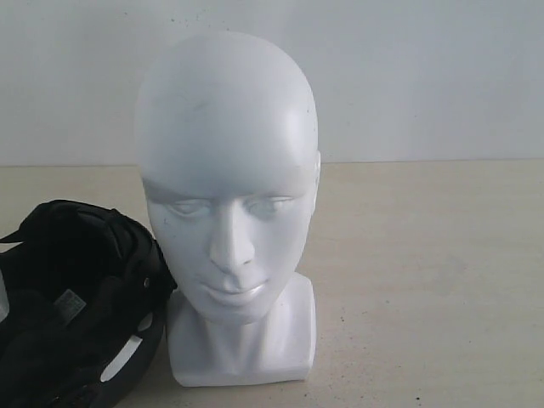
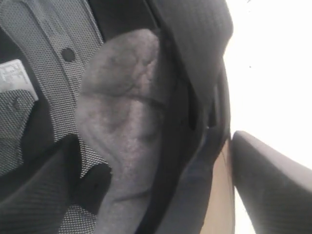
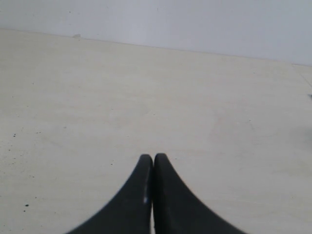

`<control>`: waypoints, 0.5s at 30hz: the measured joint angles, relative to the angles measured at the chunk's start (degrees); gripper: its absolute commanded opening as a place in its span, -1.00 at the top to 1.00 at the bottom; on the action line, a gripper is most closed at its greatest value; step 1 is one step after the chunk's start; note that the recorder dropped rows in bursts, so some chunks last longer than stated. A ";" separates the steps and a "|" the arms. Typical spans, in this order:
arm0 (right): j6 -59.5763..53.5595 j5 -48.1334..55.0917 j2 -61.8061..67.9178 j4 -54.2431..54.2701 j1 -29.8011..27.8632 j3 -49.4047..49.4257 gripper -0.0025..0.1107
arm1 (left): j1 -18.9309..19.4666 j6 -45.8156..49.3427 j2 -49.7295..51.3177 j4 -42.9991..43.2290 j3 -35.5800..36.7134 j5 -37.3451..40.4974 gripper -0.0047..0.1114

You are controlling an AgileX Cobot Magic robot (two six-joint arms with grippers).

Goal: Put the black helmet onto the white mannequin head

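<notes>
Left tool (image 2: 155, 141) gapes, seemingly astride the black helmet (image 1: 81, 280) beside white mannequin head (image 1: 225, 161); right tool (image 3: 153, 160) closed.

Plain lab-style test bench: speckled beige tabletop (image 1: 425, 280) against a blank white wall (image 1: 425, 76).

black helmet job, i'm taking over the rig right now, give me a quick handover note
Left tool: open, straddling the rim of the black helmet, one side inside over the lining, the other outside; not closed on it.
Right tool: shut, empty, over the table.
The helmet lies lining-up on the table beside the base of the white mannequin head, which stands upright and bare.
Done: left tool set at the rim.
Left: close, lift, turn the helmet over, lower it onto the head.
</notes>
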 measured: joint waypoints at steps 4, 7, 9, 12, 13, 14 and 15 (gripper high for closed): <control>0.00 0.00 0.00 0.00 0.00 0.00 0.96 | 0.00 0.00 -2.62 0.00 0.00 0.25 -0.42; 0.00 0.00 0.00 0.00 0.00 0.00 0.96 | 0.00 0.00 -4.43 0.00 0.00 0.81 -0.42; 0.00 0.00 0.00 0.00 0.00 0.00 0.96 | 0.00 0.00 -4.94 -0.49 0.00 1.28 -0.42; 0.00 0.00 0.00 0.00 0.00 0.00 0.96 | 0.00 0.00 -4.94 -2.24 0.00 1.37 -0.42; 0.00 0.00 0.00 0.00 0.00 0.00 0.96 | 0.00 0.00 -4.94 -2.58 0.00 1.12 -0.42; 0.00 0.00 0.00 0.00 0.00 0.00 0.96 | 0.00 0.00 -4.94 -2.95 0.00 0.85 -0.42; 0.00 0.00 0.00 0.00 0.00 0.00 0.96 | 0.00 0.00 -4.94 -3.18 0.00 0.32 -0.42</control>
